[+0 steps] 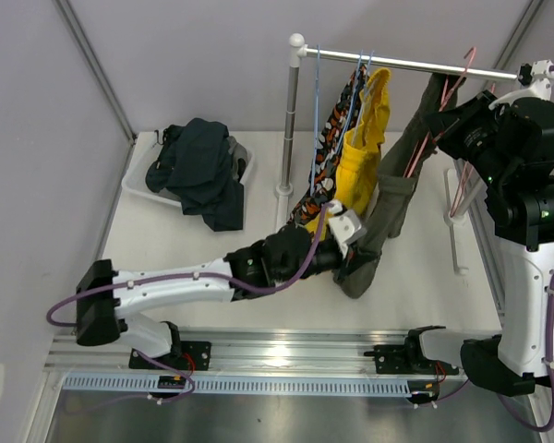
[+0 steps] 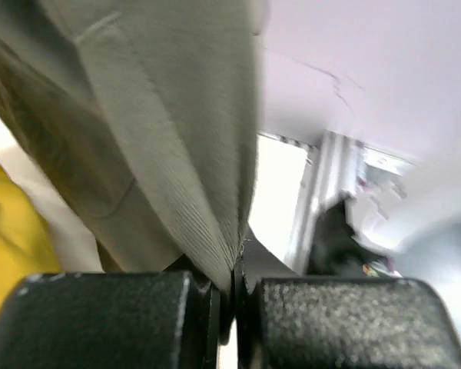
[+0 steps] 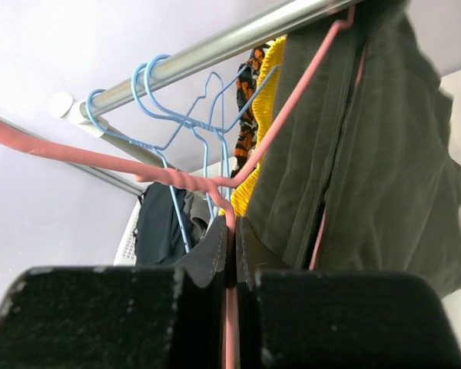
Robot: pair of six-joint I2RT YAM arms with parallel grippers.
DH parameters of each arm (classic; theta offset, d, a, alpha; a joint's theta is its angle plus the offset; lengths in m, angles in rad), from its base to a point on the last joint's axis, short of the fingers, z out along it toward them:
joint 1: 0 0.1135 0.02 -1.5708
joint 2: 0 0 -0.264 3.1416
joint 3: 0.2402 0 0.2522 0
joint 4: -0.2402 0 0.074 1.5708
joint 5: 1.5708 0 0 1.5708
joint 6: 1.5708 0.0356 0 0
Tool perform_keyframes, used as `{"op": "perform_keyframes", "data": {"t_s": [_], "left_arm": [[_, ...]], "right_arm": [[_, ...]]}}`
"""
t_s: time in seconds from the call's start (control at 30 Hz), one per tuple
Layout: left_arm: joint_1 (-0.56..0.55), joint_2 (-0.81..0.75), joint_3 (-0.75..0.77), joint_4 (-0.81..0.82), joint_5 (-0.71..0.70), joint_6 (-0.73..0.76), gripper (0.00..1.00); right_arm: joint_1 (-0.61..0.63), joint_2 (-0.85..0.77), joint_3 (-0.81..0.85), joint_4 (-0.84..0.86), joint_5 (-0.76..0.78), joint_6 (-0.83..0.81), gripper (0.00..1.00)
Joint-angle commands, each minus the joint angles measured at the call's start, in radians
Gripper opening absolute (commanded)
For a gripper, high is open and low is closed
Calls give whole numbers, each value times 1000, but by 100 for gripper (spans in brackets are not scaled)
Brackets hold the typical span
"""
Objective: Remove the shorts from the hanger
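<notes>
White tabletop [image 1: 425, 277], olive shorts [image 1: 392, 198] aslant from pink hanger [image 3: 161, 174] to left tool [image 1: 355, 244].

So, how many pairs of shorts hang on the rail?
3. The orange-black patterned pair hangs at the left, the yellow pair beside it, the olive pair at the right, with the left hand shut on its lower end. Others may hide behind these.

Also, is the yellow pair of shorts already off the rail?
No, the yellow shorts hang on the rail, between the patterned shorts and the olive shorts.
</notes>
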Motion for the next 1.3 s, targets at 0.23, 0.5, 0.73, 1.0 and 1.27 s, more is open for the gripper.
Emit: {"op": "perform_keyframes", "data": {"t_s": [0.23, 0.5, 0.73, 1.0, 1.27], "left_arm": [[-219, -112, -211, 39, -126, -101, 0], [-300, 33, -102, -22, -149, 39, 0], [-307, 33, -139, 48, -158, -7, 0], [-268, 144, 83, -115, -371, 11, 0], [-27, 416, 636, -482, -395, -1, 0]], "right_arm": [[-68, -30, 16, 185, -48, 30, 0], [-146, 73, 191, 73, -106, 20, 0], [-186, 75, 183, 75, -141, 28, 0], [-223, 30, 178, 21, -288, 76, 0], [-223, -67, 138, -138, -448, 114, 0]]}}
